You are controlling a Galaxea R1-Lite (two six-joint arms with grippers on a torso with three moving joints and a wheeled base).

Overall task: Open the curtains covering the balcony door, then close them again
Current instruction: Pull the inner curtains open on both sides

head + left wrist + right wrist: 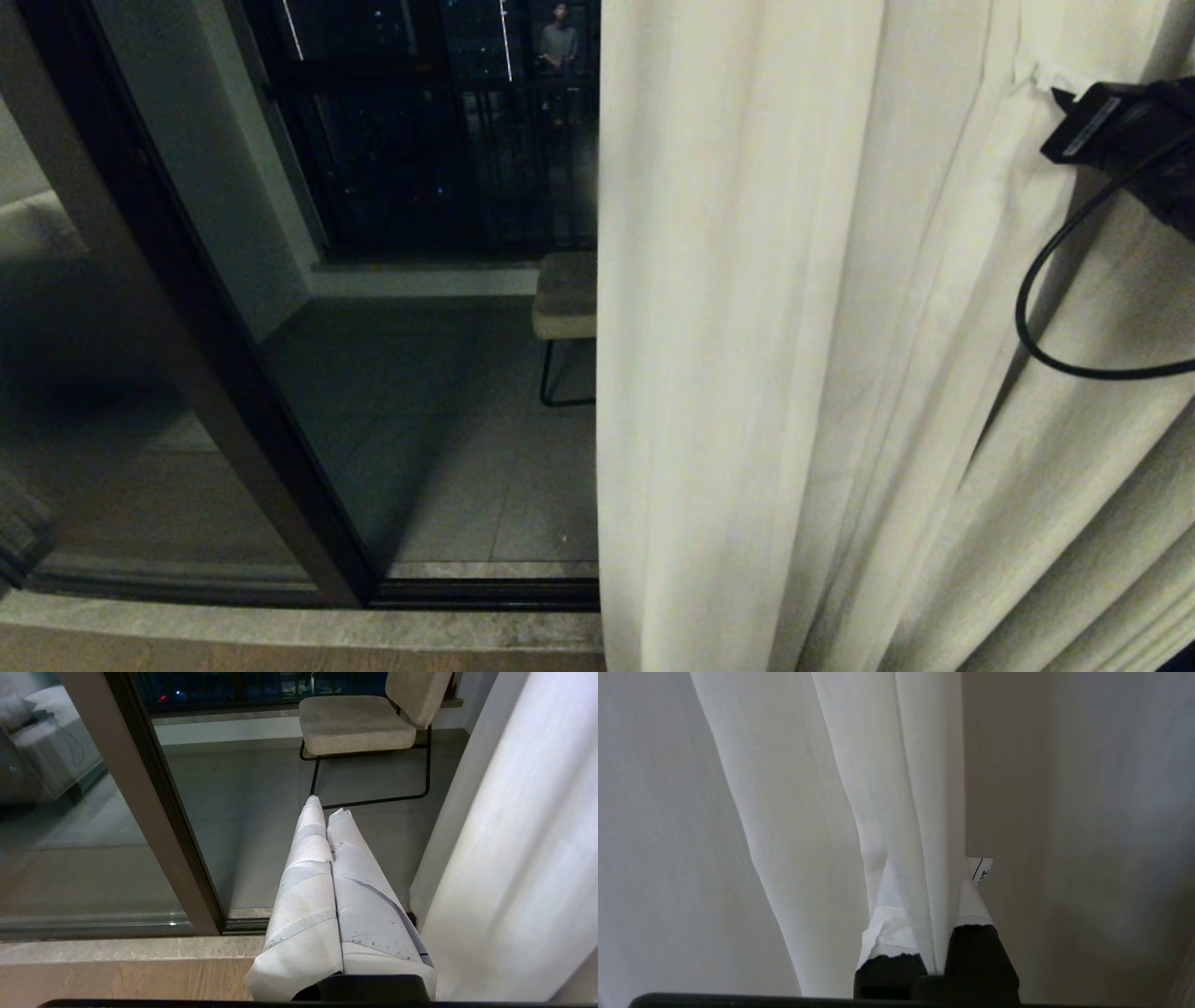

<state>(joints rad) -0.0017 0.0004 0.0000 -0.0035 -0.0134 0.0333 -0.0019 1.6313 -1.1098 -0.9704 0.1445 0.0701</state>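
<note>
- Pinching a pleat of the curtains [924, 812] w/ my right gripper [931, 952], closed on fabric, up at the right.
- Balcony door [448, 392] glass lies bare to the left; pleats run vertical, so closing means pulling leftward.
- Left gripper [329, 816] closed, empty, low, further from the fabric.

1. I saw the curtains [794, 373] hanging over the right half.
2. On the left the balcony door [187, 308] stood uncovered, a chair [566, 297] behind its glass.
3. My right gripper [1044, 79] pinched a curtain fold, top right.

Probably home: curtains [747, 373], balcony chair [357, 723]
</note>
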